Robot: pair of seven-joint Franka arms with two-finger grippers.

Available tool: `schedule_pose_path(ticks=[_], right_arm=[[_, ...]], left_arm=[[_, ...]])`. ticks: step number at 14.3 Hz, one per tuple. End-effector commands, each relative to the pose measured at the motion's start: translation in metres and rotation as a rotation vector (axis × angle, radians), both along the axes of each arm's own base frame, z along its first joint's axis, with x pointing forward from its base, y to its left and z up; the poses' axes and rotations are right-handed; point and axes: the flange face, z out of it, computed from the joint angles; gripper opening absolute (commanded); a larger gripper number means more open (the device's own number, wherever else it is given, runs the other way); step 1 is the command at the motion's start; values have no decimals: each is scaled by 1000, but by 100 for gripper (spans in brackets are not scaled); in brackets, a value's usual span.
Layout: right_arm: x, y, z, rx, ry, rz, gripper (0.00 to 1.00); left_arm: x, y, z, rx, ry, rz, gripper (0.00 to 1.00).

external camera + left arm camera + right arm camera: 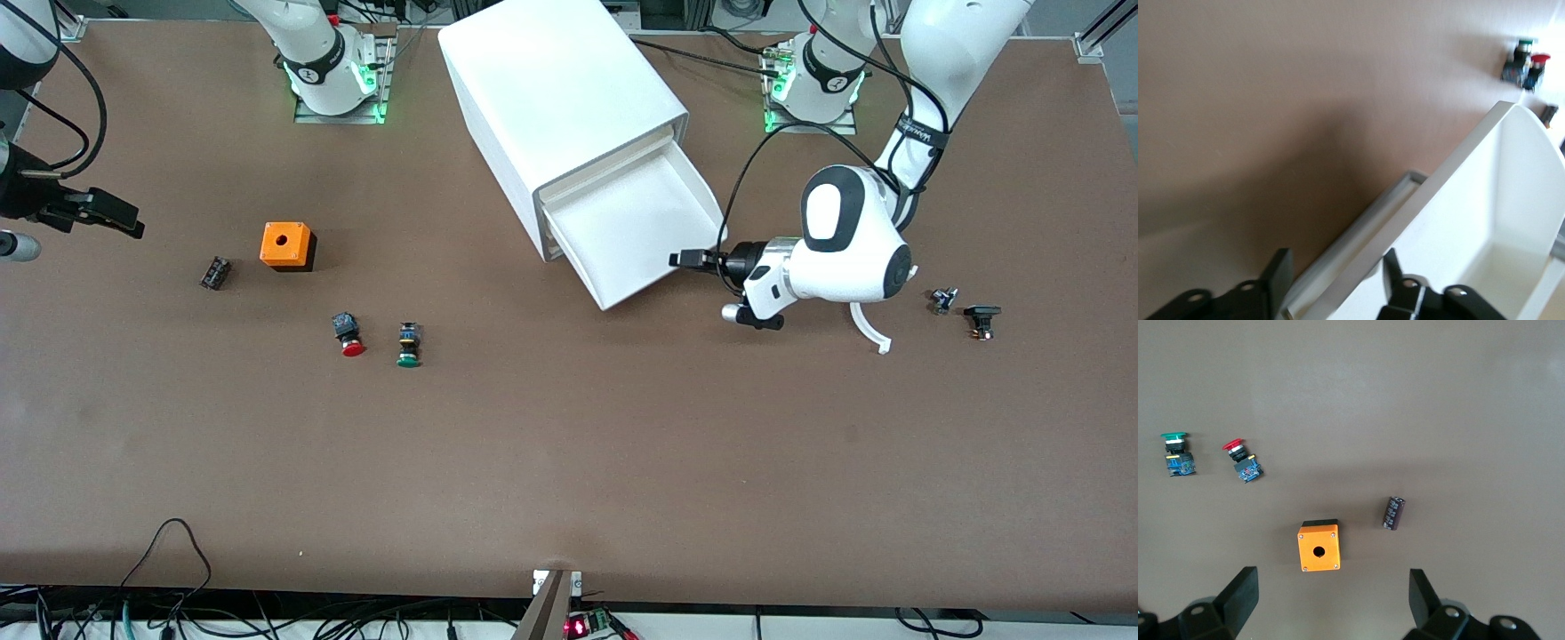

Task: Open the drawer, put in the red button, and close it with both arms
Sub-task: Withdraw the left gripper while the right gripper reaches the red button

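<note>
Brown table [569,462], drawer [636,236] pulled out, left claw [689,260] spread astride its rim, right claw [107,213] spread, waiting.

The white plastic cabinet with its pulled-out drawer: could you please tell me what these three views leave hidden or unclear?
- White cabinet: its other drawers are hidden under its top in the front view.
- Open white drawer: cut off by the left wrist view's edge.
- Right gripper: arm cut off at the front view's edge.

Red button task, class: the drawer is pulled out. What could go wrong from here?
1. The red button lies right beside the green button; the open right tool might take or knock the wrong one.
2. The left tool straddles the drawer front wall and could skew it.
</note>
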Motion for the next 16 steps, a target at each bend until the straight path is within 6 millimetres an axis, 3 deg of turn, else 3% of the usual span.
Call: schedule_pose_path(ticks=[1, 3, 5, 7, 8, 10, 12, 14, 16], right_arm=[[10, 9, -22, 41, 31, 2, 100], [23, 22, -45, 105, 30, 9, 100], [38, 40, -70, 113, 21, 31, 100], [53, 65, -100, 117, 28, 60, 100], [59, 77, -116, 116, 31, 87, 100], [68, 123, -155, 111, 56, 170, 100], [77, 149, -188, 99, 31, 203, 100], [80, 164, -216, 101, 28, 215, 100], [80, 164, -237, 103, 47, 222, 100]], left_arm=[[20, 62, 60, 53, -118, 120, 100], [31, 80, 66, 34, -156, 237, 100], [35, 86, 94, 35, -211, 262, 100], [34, 113, 133, 98, -284, 232, 100], [37, 121, 162, 164, -335, 151, 100], [36, 133, 224, 284, -387, 1, 100], [25, 145, 273, 419, -386, -113, 100], [10, 137, 314, 553, -362, -226, 100], [-1, 134, 345, 639, -342, -272, 100]])
